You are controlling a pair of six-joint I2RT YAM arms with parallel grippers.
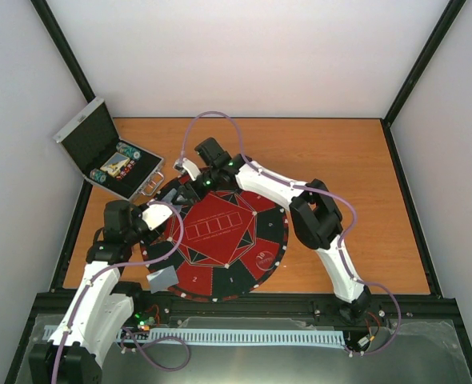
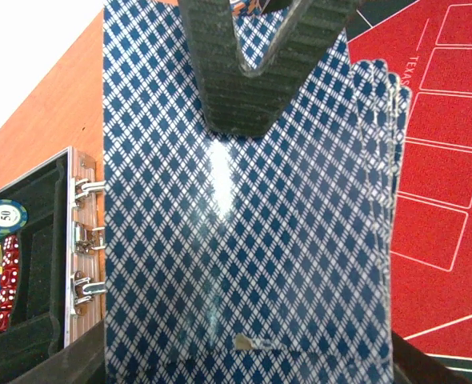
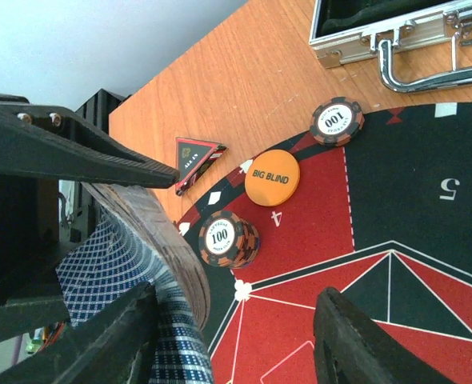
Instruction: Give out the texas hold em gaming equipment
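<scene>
The left arm's jaws clamp a fanned stack of blue-check playing cards point(image 2: 244, 264) over the round mat's point(image 1: 220, 232) left rim, toward the counter's point(image 1: 340, 152) far-left corner, where the open case point(image 1: 100, 148) sits. The right arm's jaws stand apart above the mat, near a stack of 100 chips point(image 3: 226, 238), an orange Big Blind button point(image 3: 272, 178), a second 100 chip point(image 3: 337, 121) and a triangular All In marker point(image 3: 194, 160) straddling the mat's edge.

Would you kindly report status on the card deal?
Left end effector shut on card deck. Right end effector open above mat. Chip stack nearby, nothing blocking.
</scene>
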